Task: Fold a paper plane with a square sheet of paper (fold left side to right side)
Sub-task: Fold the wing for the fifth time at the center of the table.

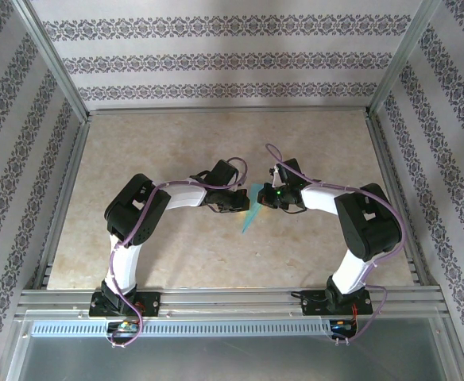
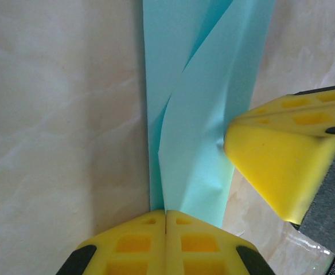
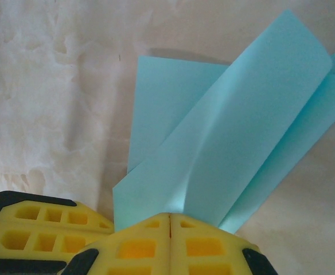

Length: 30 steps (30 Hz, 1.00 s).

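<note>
left claw (image 2: 166,222), right claw (image 3: 171,222), pinching paper plane (image 3: 236,137)

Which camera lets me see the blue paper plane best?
The right wrist view: the paper plane is big there, its folded flaps fanned out. The left wrist view crops it to a creased strip. The top view shows it tiny.

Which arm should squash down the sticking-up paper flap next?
Probably right: the right fingers, shut, touch the raised flap of the paper plane. The left fingers, also shut, sit at its end, likely pinning it.
</note>
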Each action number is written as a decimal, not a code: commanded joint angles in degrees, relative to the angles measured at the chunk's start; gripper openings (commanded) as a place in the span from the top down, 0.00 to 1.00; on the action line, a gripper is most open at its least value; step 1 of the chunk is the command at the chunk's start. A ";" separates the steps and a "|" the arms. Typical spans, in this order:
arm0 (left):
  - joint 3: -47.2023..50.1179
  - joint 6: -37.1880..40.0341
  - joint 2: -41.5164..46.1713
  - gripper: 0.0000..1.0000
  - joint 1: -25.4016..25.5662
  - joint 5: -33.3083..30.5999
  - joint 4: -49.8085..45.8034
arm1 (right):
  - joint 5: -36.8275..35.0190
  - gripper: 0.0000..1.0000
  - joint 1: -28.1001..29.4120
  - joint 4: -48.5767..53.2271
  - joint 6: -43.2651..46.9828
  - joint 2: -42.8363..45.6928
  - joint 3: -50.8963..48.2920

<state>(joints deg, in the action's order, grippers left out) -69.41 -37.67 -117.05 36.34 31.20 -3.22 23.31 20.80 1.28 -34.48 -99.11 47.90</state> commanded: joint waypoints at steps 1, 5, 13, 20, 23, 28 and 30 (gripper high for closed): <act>0.68 1.47 -3.09 1.00 0.43 -4.92 -6.28 | -1.33 0.95 0.63 1.22 0.77 -0.99 -0.20; 0.38 1.39 -3.27 1.00 0.40 -4.93 -6.53 | -1.51 0.95 0.64 1.23 0.88 -1.51 -0.68; 0.33 1.39 -3.44 1.00 0.40 -5.10 -6.81 | -2.26 0.96 0.56 0.94 0.82 -1.88 -2.57; 0.46 1.51 -2.86 1.00 0.41 -4.66 -6.36 | -2.57 1.00 0.56 0.41 0.82 -1.96 -4.77; 0.71 1.64 -1.58 1.00 0.40 -4.71 -6.02 | -2.48 1.00 0.56 -0.26 0.82 -1.96 -5.94; -0.12 2.05 2.22 0.90 0.32 -5.08 -6.80 | -2.63 1.00 0.58 -0.98 0.99 -1.89 -7.29; -1.08 2.88 4.12 0.84 0.23 -5.64 -8.48 | -2.66 1.00 0.65 -1.19 1.08 -1.96 -7.62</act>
<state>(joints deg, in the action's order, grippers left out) -69.78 -37.04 -116.25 36.38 29.45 -4.95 22.96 20.80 -5.54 -34.46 -99.11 43.29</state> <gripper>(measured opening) 0.144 0.060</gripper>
